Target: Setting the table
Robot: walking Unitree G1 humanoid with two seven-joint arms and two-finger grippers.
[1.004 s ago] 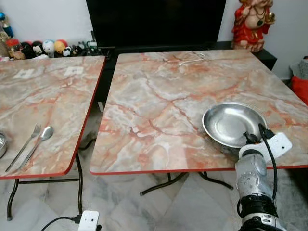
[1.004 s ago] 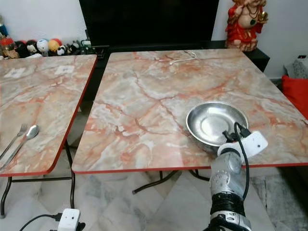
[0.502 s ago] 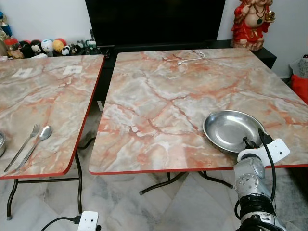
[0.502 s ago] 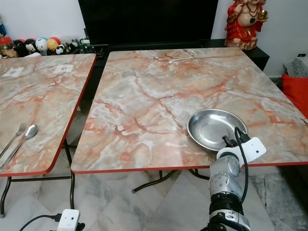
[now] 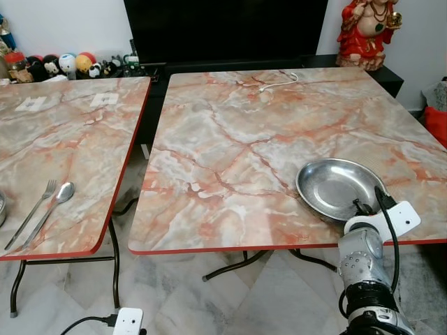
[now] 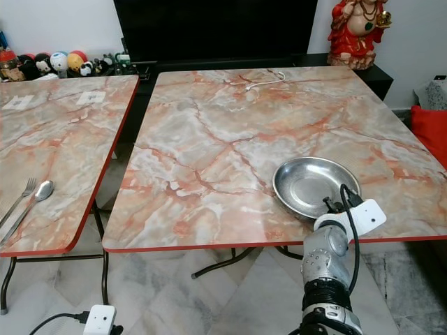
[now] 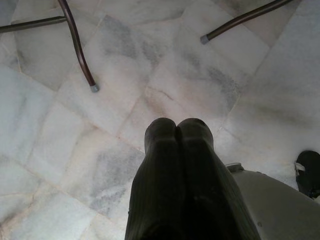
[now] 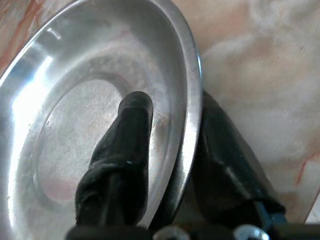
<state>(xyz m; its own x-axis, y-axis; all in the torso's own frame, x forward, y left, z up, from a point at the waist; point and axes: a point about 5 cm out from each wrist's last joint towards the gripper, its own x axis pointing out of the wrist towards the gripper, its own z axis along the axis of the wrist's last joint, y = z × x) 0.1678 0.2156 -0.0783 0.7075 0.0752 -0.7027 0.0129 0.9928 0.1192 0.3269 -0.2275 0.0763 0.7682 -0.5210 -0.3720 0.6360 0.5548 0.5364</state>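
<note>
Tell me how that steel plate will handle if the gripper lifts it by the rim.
The steel plate looks thin and rigid, so probably light and unbending. Its polished rim could slip between the right gripper fingers straddling it. Held at one edge, it may sag or tilt.

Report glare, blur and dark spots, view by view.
Left eye view: sharp, soft sheen on the steel plate. Right wrist view: bright glare on that plate, right gripper blurred from closeness. Left wrist view: left gripper dark, floor evenly lit.

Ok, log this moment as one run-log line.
right gripper: open, astride steel plate rim, near edge of right table | left gripper: shut, idle over floor | fork, spoon: left table
</note>
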